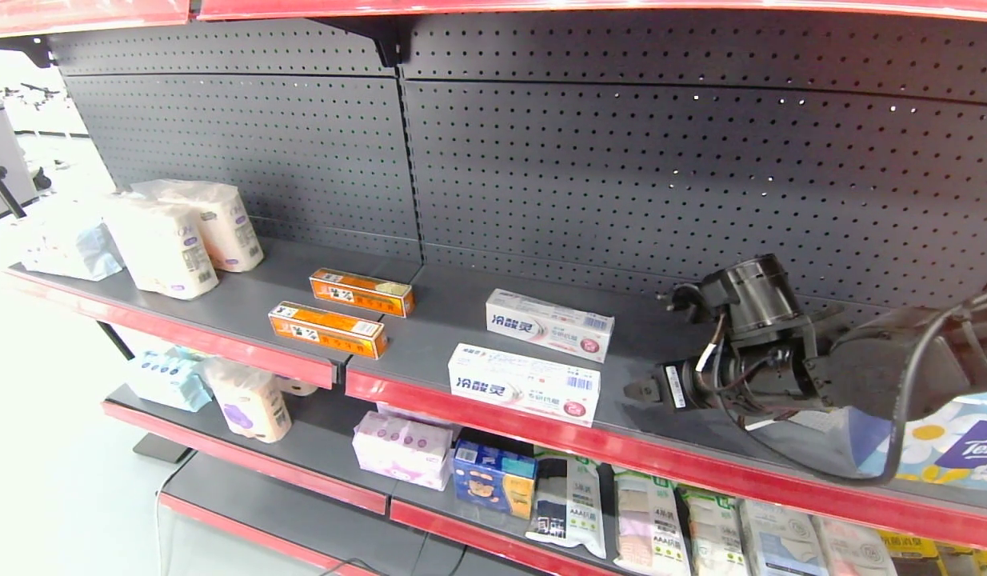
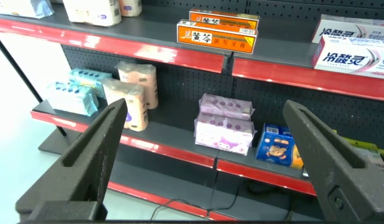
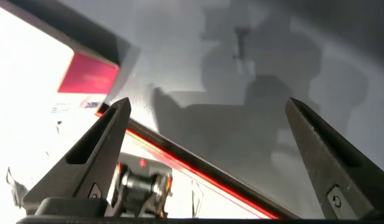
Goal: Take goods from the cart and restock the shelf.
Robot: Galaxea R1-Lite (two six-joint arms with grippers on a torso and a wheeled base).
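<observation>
Grey shelf [image 1: 445, 312], two white boxes [image 1: 524, 384]

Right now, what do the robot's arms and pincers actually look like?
The right arm is dark grey metal with a shiny cylindrical joint, looping black cables and a small white label. The left gripper has two black, wedge-shaped fingers tapering to blunt tips, with a matte, grainy surface. The right gripper looks alike; one of its fingers carries a small round mark.
</observation>
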